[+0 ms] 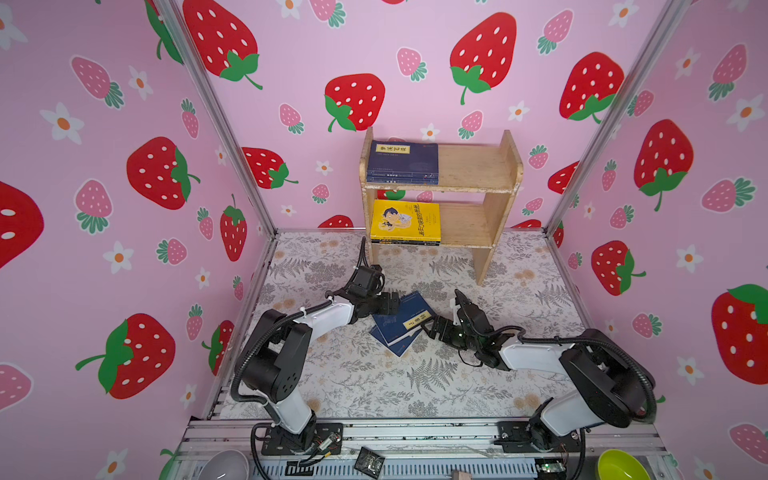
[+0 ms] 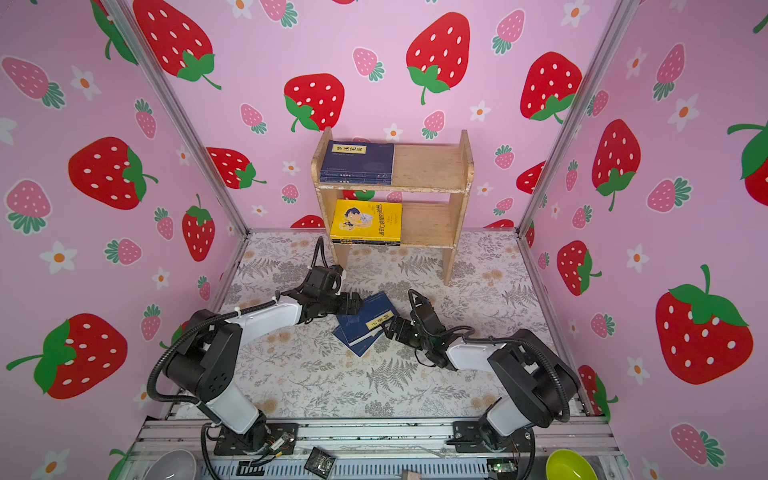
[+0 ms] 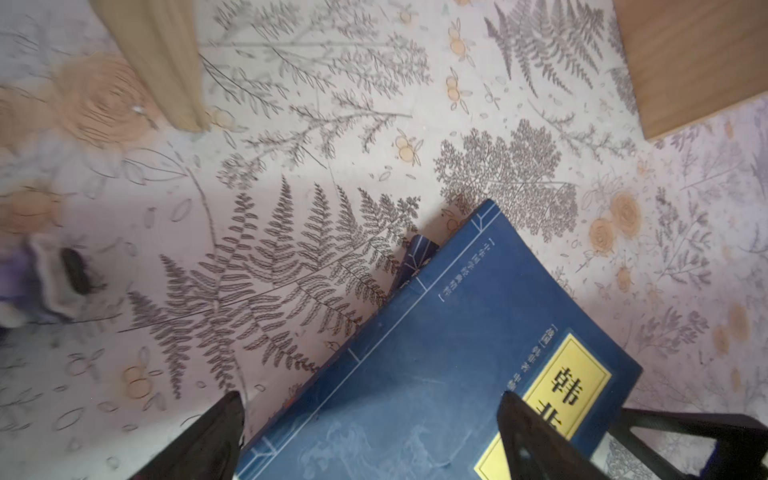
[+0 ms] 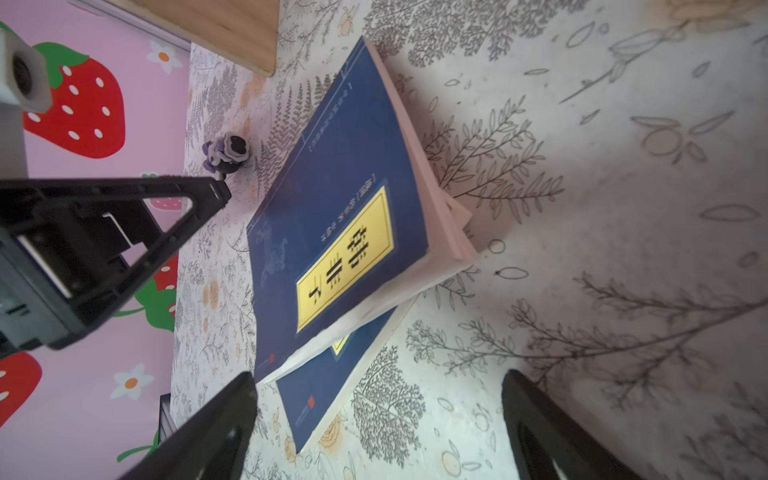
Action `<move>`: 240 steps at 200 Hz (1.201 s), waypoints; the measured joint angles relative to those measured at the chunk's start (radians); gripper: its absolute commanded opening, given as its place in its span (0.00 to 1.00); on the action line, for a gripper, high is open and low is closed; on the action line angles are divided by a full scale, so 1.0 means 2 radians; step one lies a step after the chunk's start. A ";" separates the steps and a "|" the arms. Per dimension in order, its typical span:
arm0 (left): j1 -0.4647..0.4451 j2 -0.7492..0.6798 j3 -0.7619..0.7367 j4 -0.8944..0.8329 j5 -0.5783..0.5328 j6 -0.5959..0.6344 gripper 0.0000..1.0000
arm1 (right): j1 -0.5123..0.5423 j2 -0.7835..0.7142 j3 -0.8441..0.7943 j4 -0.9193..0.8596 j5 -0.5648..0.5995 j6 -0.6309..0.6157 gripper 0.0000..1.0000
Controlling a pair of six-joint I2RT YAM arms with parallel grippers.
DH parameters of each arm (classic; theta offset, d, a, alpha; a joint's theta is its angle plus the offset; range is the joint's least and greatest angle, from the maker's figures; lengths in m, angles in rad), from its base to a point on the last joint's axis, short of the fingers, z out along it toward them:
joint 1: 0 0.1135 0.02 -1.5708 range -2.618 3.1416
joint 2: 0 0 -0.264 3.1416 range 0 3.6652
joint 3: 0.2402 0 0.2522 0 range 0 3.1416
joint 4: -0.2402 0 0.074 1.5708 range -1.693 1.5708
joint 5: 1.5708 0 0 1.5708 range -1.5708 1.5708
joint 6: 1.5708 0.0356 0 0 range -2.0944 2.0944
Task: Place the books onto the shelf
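Two navy books with yellow labels lie stacked askew on the floral floor (image 1: 401, 322) (image 2: 365, 324). My left gripper (image 1: 394, 302) (image 3: 370, 397) is open, its fingers straddling the top book (image 3: 436, 353) at its far left corner. My right gripper (image 1: 429, 328) (image 4: 378, 376) is open at the stack's right side, with a corner of the lower book (image 4: 324, 399) between its fingers. The top book (image 4: 345, 216) lies beyond it. The wooden shelf (image 1: 478, 166) (image 2: 432, 166) stands at the back. It has navy books (image 1: 402, 162) on its upper tier and a yellow book (image 1: 405, 222) on its lower tier.
A tiny dark figurine (image 4: 226, 151) stands on the floor beside the stack, near the left gripper's finger (image 4: 208, 193). Shelf legs (image 3: 162, 62) (image 3: 698, 62) stand just behind the books. A grey bowl (image 1: 226, 465) and a green bowl (image 1: 621, 465) sit at the front rail.
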 measured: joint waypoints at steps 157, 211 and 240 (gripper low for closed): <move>-0.184 -0.049 -0.076 0.047 0.000 -0.134 0.96 | -0.129 0.039 0.036 -0.014 -0.039 -0.077 0.80; -0.138 -0.051 -0.082 0.085 0.004 -0.182 0.94 | -0.127 0.039 0.069 -0.068 -0.038 -0.143 0.58; -0.121 -0.020 -0.089 0.116 0.030 -0.205 0.93 | -0.117 0.039 0.079 -0.081 -0.031 -0.168 0.49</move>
